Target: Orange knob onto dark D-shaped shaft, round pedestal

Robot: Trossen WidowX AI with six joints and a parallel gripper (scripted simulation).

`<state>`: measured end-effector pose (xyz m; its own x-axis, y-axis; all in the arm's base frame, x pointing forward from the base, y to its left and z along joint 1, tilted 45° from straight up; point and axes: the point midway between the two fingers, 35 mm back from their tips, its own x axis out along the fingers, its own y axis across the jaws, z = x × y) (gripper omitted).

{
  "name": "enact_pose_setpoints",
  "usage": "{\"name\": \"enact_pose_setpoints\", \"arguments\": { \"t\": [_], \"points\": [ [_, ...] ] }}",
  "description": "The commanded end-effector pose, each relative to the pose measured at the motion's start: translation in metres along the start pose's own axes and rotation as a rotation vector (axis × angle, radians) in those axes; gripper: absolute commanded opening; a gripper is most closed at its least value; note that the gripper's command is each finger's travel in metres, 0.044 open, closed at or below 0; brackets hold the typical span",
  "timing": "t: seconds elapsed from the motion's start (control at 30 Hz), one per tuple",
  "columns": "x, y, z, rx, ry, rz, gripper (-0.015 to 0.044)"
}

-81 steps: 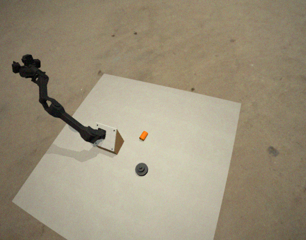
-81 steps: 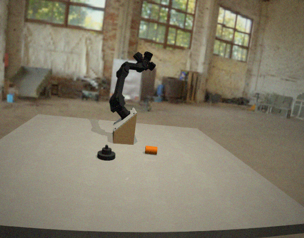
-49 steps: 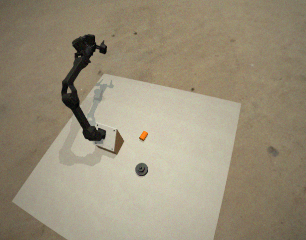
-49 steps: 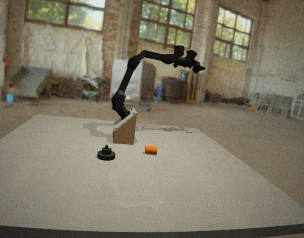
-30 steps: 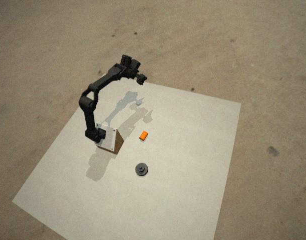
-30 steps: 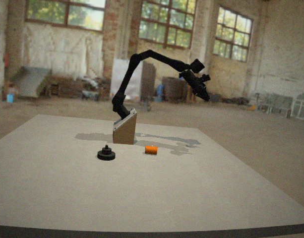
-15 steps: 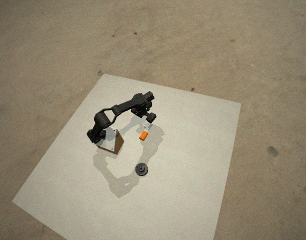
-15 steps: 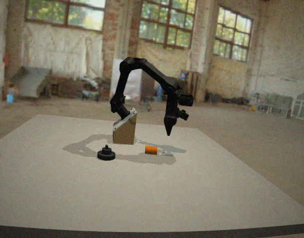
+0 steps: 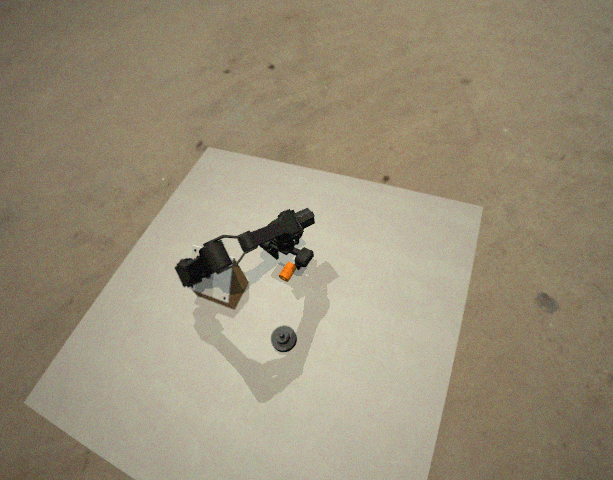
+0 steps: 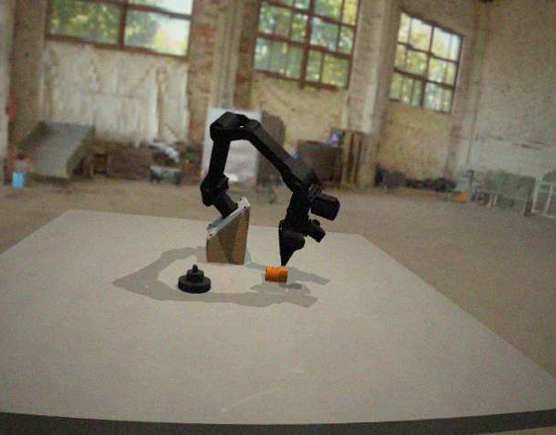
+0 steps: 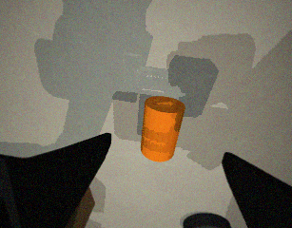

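Jaws [image 9: 282, 258] [image 10: 283, 265] wide apart nr knob [image 9: 287, 271] [image 10: 276, 274] [image 11: 163, 129], well in from mat [image 9: 378, 361] [image 10: 315, 365] [image 11: 150, 190] edges

In the wrist view, the bottom edge cuts off the round pedestal [image 9: 276, 345] [image 10: 193, 285] [image 11: 206, 220], and its shaft [image 9: 282, 336] [image 10: 195, 268] is outside. The other two views show this shaft too small for telling its flat side. The background windows [image 10: 305, 42] are blurred.

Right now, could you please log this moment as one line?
gripper: open, empty | orange knob: lying on its side | pedestal: knob not fitted
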<state>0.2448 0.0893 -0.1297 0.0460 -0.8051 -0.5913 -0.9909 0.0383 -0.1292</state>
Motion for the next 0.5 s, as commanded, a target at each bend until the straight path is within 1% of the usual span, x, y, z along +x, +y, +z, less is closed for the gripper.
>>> {"name": "enact_pose_setpoints", "arguments": {
  "t": [0.0, 0.47],
  "points": [
    [0.008, 0.002, -0.002, -0.012, 0.012, 0.004, 0.0440],
    [0.028, 0.002, 0.002, -0.012, 0.012, 0.004, 0.0440]
  ]
}}
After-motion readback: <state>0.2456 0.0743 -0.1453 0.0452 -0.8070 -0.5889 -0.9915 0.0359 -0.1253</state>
